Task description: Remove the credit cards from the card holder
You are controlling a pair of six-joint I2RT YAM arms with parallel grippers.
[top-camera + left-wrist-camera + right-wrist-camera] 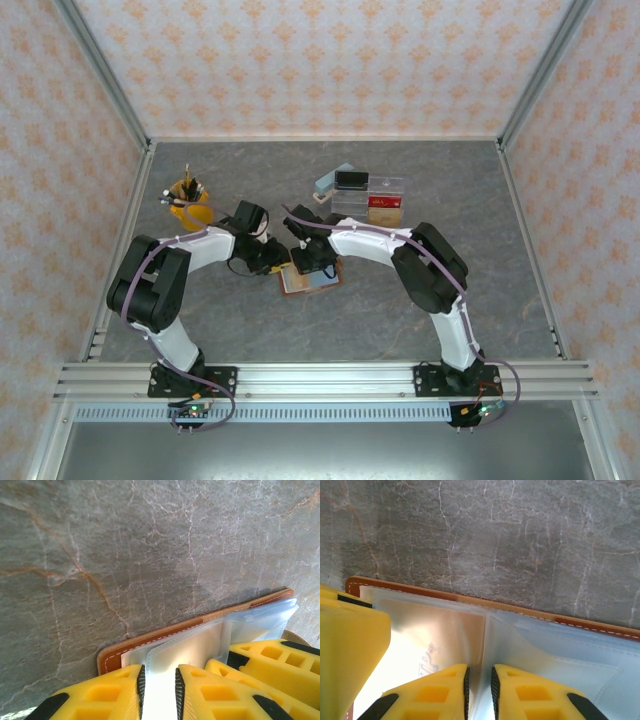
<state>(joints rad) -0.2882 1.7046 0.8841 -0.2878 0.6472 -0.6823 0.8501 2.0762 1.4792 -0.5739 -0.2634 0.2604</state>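
The card holder [312,281] lies open on the table [420,320], between both arms. The left gripper [158,692] is partly open over one of its clear inner sleeves. The right gripper [479,692] is equally narrowed, its fingers apart over a neighbouring sleeve edge.

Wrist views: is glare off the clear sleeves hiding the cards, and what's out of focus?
Left wrist: sleeves of the card holder blow out white by the left gripper; table sharp. Right wrist: warm glare on the sleeve above the right gripper, card print faint, blurred. Top external: even light, soft shadows.
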